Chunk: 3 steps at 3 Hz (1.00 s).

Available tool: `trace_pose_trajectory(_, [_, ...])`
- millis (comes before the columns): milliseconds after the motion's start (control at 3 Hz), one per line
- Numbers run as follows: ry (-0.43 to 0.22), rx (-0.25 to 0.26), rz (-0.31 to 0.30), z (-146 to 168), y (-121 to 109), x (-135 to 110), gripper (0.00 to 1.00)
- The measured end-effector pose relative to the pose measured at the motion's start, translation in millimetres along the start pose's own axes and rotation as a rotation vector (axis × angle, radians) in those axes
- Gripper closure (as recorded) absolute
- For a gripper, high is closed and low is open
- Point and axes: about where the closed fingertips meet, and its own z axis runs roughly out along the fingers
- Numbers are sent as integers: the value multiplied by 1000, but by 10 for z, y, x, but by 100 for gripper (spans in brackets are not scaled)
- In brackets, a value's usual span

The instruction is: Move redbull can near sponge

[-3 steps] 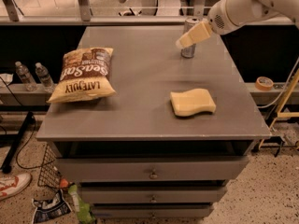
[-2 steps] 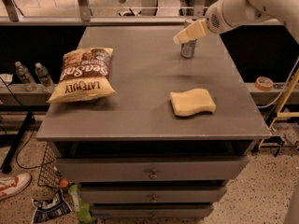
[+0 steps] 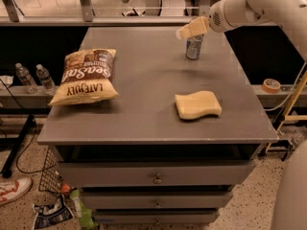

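On the grey counter [image 3: 144,123], seen from the single camera view, the redbull can [image 3: 194,47] stands upright toward the far right side, with bare counter all round its base. Right above the can hangs the hand [image 3: 191,29], pale and slanted, at the end of a white arm [image 3: 249,6] that reaches in from the upper right. The hand's tip sits over the can's top, but whether it touches the can cannot be told; its fingers are apart.

Nearer the front edge, on the right half of the counter, lies the sponge [image 3: 197,105], pale yellow with wavy sides, flat and well apart from the can. A brown-and-yellow chip bag [image 3: 86,76] lies on the left half, well apart from both.

Below the counter top are drawers [image 3: 157,178] with small knobs. Two water bottles [image 3: 23,75] stand on a low ledge to the left, a roll of tape [image 3: 271,86] rests on a ledge to the right, and a shoe [image 3: 12,190] lies on the speckled floor at lower left.
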Motion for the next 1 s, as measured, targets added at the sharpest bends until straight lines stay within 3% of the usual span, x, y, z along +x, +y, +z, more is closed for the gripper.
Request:
trace_pose_trajectory(333, [-13,-11,12,113,3,-65,0])
trace_pose_trajectory(1000, [-35,-35,23,249,62,-148,42])
